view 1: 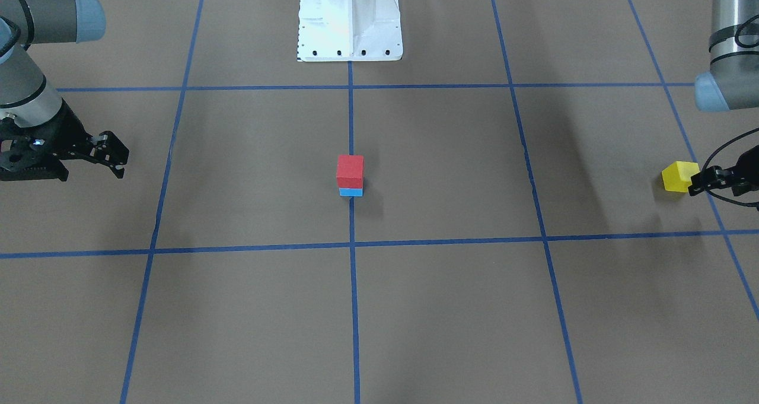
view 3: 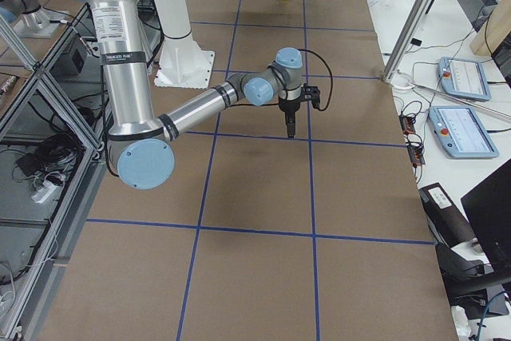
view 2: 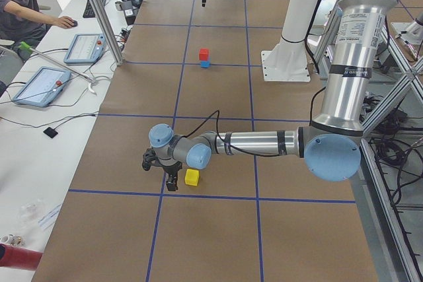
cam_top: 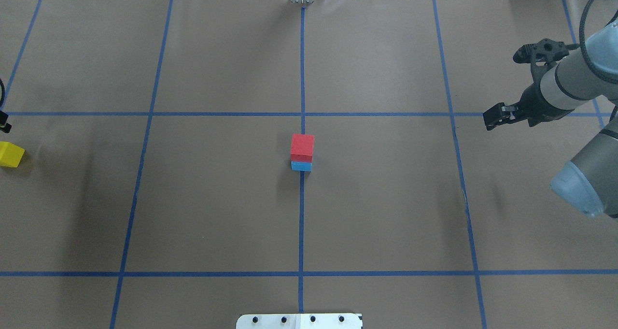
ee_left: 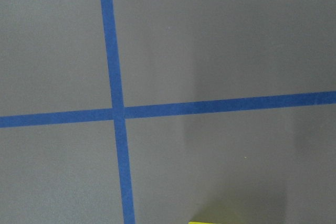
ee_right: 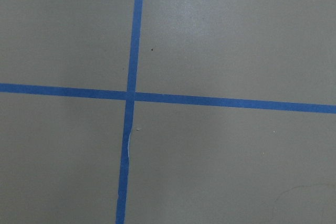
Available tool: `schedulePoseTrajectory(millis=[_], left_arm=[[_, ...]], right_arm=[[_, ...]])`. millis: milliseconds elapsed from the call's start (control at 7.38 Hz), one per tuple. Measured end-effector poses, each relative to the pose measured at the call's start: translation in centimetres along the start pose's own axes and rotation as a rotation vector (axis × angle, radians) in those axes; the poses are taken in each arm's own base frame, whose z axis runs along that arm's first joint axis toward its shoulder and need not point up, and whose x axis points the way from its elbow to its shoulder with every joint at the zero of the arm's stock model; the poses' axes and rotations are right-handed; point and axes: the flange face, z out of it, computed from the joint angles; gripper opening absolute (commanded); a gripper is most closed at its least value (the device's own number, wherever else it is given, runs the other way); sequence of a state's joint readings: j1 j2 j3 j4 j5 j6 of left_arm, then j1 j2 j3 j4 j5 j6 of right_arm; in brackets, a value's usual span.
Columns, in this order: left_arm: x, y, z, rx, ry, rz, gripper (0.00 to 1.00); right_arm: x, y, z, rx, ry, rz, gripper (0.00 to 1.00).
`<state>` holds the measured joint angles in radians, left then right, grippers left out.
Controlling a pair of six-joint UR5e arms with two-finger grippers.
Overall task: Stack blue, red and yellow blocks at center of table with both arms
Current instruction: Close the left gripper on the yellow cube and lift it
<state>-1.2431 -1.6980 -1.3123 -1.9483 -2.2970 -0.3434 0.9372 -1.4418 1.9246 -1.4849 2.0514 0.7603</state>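
Observation:
A red block (view 1: 350, 170) sits on a blue block (view 1: 351, 191) at the table's centre, on the middle tape line; the stack also shows in the overhead view, red block (cam_top: 302, 147) on blue block (cam_top: 301, 165). A yellow block (view 1: 679, 176) lies on the table far out on my left side, also seen in the overhead view (cam_top: 10, 154). My left gripper (view 1: 697, 181) hangs just beside the yellow block, not around it, and looks open and empty. My right gripper (view 1: 115, 158) hovers far out on the other side, open and empty.
The robot's white base (view 1: 350, 18) stands at the table's robot-side edge. Blue tape lines divide the brown table into squares. Operators' desks with tablets (view 2: 39, 84) run along the far side.

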Motion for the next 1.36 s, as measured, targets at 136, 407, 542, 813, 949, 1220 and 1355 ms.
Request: schedulePoseTrajectory(millis=[136,407,542,813,949,1220,1355], left_arm=[[0.3,0.0,0.2,0.002,0.027,-0.008,1.0],[1.1,0.2,0.7,-0.005,0.051,0.002,1.0],[1.3,0.5,1.2,-0.016,0.057,0.006,1.0],[1.4,1.6,2.3,-0.041,0.066,0.011,1.0],[1.5,2.0,2.9,-0.054,0.065,0.014,0.86],[1.6,2.9,3.9,-0.076,0.062,0.016,0.0],[1.4,3.2,4.1,-0.081,0.06,0.011,0.0]], right_arm=[[0.2,0.6,-0.4,-0.005,-0.009,0.0,1.0],[0.6,1.1,-0.3,-0.013,-0.008,0.004,1.0],[0.7,1.2,-0.3,-0.014,-0.007,0.005,1.0],[0.7,1.2,-0.3,-0.014,-0.007,0.005,1.0],[0.7,1.2,-0.3,-0.014,-0.007,0.005,1.0],[0.7,1.2,-0.2,-0.015,-0.006,0.006,1.0],[0.7,1.2,-0.2,-0.016,-0.006,0.006,1.0]])
